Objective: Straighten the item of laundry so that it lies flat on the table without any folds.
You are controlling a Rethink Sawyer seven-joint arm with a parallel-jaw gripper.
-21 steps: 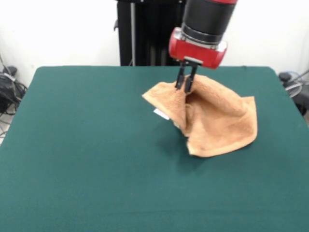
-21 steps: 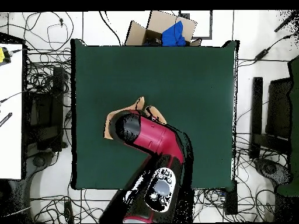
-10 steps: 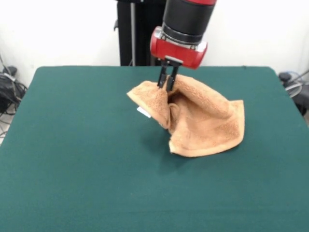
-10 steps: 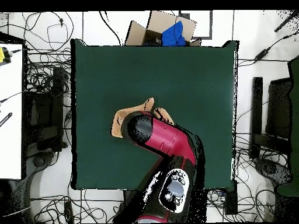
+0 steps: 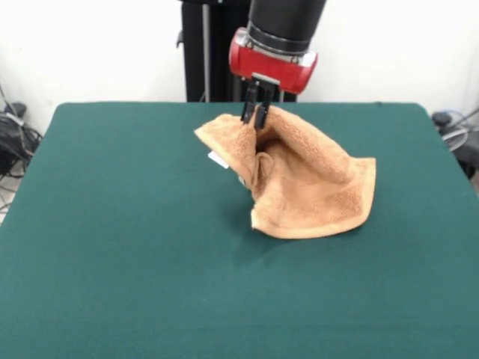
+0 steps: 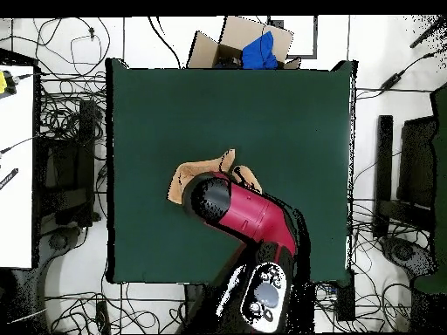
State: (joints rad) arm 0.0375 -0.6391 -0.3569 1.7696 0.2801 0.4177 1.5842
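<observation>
The light-orange towel [image 5: 310,187] is bunched and folded on the green table [image 5: 112,247], its top edge lifted into a peak while the lower part drapes down onto the cloth. A small white tag [image 5: 218,159] hangs at its left side. My gripper [image 5: 255,117] comes down from above and is shut on the towel's raised top edge. In the overhead view the red arm covers most of the towel [image 6: 188,174]; only its edges show around the arm, and the gripper itself is hidden there.
The table [image 6: 288,113] has wide green surface on all sides of the towel. Off the far edge in the overhead view stands a cardboard box [image 6: 236,44] with something blue inside. Cables lie on the floor around the table.
My gripper has moved left in the front view and risen a little, dragging the towel with it; the grip on the top edge is unchanged.
</observation>
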